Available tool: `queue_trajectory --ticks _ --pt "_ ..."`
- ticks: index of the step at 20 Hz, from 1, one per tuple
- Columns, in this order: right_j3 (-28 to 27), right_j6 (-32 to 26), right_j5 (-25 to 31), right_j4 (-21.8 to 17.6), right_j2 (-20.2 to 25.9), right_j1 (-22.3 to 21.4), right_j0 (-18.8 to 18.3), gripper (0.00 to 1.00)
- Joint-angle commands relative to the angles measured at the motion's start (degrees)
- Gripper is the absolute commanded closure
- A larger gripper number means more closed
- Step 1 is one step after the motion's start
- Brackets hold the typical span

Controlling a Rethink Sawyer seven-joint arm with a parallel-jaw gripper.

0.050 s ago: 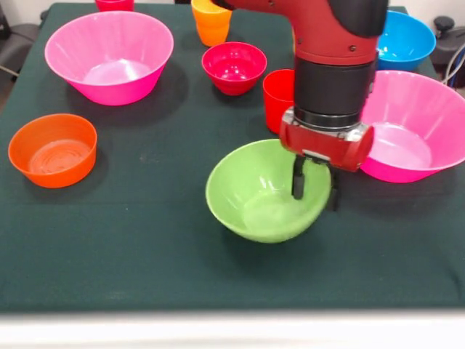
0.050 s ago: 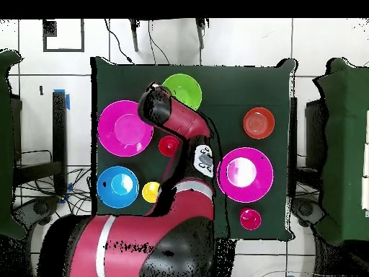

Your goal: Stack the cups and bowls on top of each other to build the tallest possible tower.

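The lime-green bowl [image 1: 254, 193] sits upright near the table's middle in the front view and shows at the table's upper edge in the overhead view [image 2: 184, 90]. My gripper [image 1: 316, 195] hangs over its right rim, open. One finger [image 1: 298, 180] reaches inside the bowl and the other stands just outside the wall. A red cup [image 1: 276, 94] stands just behind the bowl. A small crimson bowl [image 1: 234, 67] and an orange-yellow cup [image 1: 211, 23] stand farther back. The orange bowl [image 1: 52, 150] lies at the left. No pile stands anywhere.
One large hot-pink bowl [image 1: 109, 51] sits at the back left, and another [image 1: 414, 138] lies close to my gripper, on the right in the front view. A blue bowl [image 1: 407, 36] is at the back right. A small pink vessel [image 1: 114, 3] shows at the far edge.
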Motion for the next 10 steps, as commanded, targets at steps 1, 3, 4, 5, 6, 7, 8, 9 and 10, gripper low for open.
queue_trajectory --ticks 1,3,4,5,6,7,8,9,10 --pt "-2.94 12.99 9.96 0.60 -1.98 4.95 4.21 0.00" --pt "-2.82 13.03 10.64 0.02 -2.37 4.96 4.09 0.00" --pt "-2.89 12.89 10.86 -0.27 -2.45 4.96 3.82 0.00" --pt "-2.96 13.04 10.94 -0.43 -2.77 5.04 3.90 0.00" --pt "-3.27 13.14 11.45 -0.53 -2.95 5.16 3.75 0.00" --pt "-3.58 13.25 11.96 -0.63 -3.13 5.29 3.60 0.00" --pt "-4.34 12.84 13.11 -1.08 -3.61 5.36 3.32 0.00" --pt "-4.45 12.86 14.02 -1.37 -4.19 5.17 3.40 0.00" --pt "-5.07 12.85 16.50 -1.69 -4.88 4.77 3.14 0.00"
